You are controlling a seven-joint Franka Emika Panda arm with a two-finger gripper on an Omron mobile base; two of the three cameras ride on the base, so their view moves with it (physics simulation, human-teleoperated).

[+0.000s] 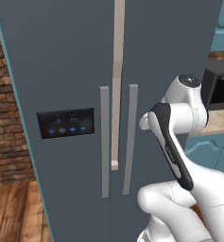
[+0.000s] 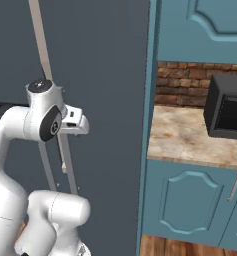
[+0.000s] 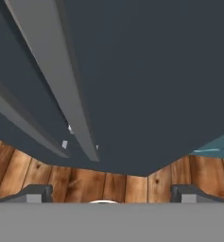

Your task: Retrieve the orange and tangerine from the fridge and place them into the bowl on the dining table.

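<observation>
Two long grey handles (image 1: 117,141) run down the fridge (image 1: 61,71), whose doors are shut. From the right, the white arm (image 2: 40,122) stands before it. Looking along the hand, the jaws (image 3: 111,194) are wide apart, holding nothing, above the wooden floor (image 3: 85,182).

fridge (image 1: 61,71) top and base cropped, microwave (image 2: 230,107) cut off

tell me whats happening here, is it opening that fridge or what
The white arm is in front of the slate-grey fridge, whose two doors are closed, with a pale bar in front of the seam, reaching down between the long handles. The gripper is open and holds nothing, pointing down along the door toward the wooden floor. No fruit has been reached yet. A black microwave sits on the counter to the right.
</observation>
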